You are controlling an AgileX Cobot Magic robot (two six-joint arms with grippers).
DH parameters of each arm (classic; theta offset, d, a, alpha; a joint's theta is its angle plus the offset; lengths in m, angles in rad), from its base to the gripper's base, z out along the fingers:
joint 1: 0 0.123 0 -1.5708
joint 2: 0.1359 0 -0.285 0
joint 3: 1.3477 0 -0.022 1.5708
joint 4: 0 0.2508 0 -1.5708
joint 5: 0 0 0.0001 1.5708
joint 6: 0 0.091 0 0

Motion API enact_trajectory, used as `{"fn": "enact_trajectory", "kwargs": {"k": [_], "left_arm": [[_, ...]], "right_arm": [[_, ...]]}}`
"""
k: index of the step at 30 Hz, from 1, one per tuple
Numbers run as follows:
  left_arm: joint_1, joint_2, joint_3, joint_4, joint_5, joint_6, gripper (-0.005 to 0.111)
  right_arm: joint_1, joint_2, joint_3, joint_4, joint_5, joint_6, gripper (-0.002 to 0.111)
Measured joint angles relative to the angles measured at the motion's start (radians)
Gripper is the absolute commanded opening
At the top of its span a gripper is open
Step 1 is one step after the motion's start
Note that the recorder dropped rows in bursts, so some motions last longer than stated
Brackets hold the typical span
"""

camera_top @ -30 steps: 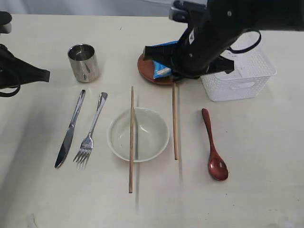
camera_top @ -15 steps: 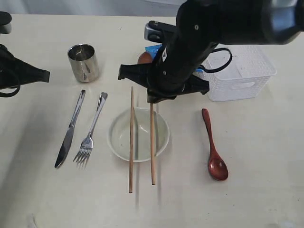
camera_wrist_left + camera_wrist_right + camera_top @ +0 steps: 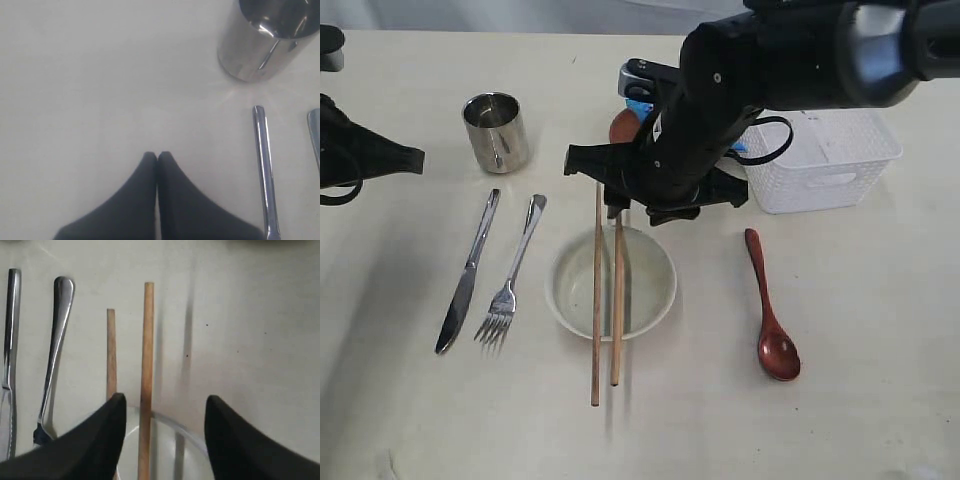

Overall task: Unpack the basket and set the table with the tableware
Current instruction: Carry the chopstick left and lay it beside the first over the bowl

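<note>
Right pincer [image 3: 165, 407] spread over the bowl [image 3: 660, 292]; left pincer [image 3: 157, 156] pressed together, nothing held.
Two chopsticks [image 3: 596, 340] are laid side by side across the bowl. One is seen inside the right pincer's gap, apparently untouched (tips cropped). In the exterior view, knife [image 3: 466, 280] and fork [image 3: 512, 285] are set left of the bowl, cup [image 3: 496, 130] beyond them, spoon [image 3: 775, 325] right of the bowl, all on the bench [image 3: 880, 350]. The basket [image 3: 830, 170] is placed far right, partly hidden by the right arm [image 3: 790, 60].
</note>
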Motion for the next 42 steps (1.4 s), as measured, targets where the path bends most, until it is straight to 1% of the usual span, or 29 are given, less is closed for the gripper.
{"fn": "enact_trajectory", "kwargs": {"k": [6,10,15,23,29,31,34,36,42], "left_arm": [[0.0,0.0,0.0,0.0,0.002,0.003,0.0],[0.0,0.0,0.0,0.0,0.002,0.003,0.0],[0.0,0.0,0.0,0.0,0.002,0.003,0.0],[0.0,0.0,0.0,0.0,0.002,0.003,0.0],[0.0,0.0,0.0,0.0,0.002,0.003,0.0],[0.0,0.0,0.0,0.0,0.002,0.003,0.0],[0.0,0.0,0.0,0.0,0.002,0.003,0.0],[0.0,0.0,0.0,0.0,0.002,0.003,0.0],[0.0,0.0,0.0,0.0,0.002,0.003,0.0]], "right_arm": [[0.008,0.0,-0.002,0.0,-0.002,-0.081,0.051],[0.041,-0.004,-0.014,0.0,-0.002,-0.125,0.051],[0.085,-0.006,-0.014,-0.007,0.007,-0.127,0.051],[0.085,0.008,-0.014,-0.01,0.023,-0.127,0.051],[0.114,0.039,-0.014,-0.012,0.04,-0.125,0.05],[0.126,0.043,-0.014,-0.01,0.034,-0.122,0.048],[0.128,0.043,-0.014,-0.01,0.033,-0.102,0.036],[0.128,0.043,-0.014,-0.014,0.034,-0.092,0.031],[0.128,0.043,-0.014,-0.028,0.037,-0.053,0.03]]}}
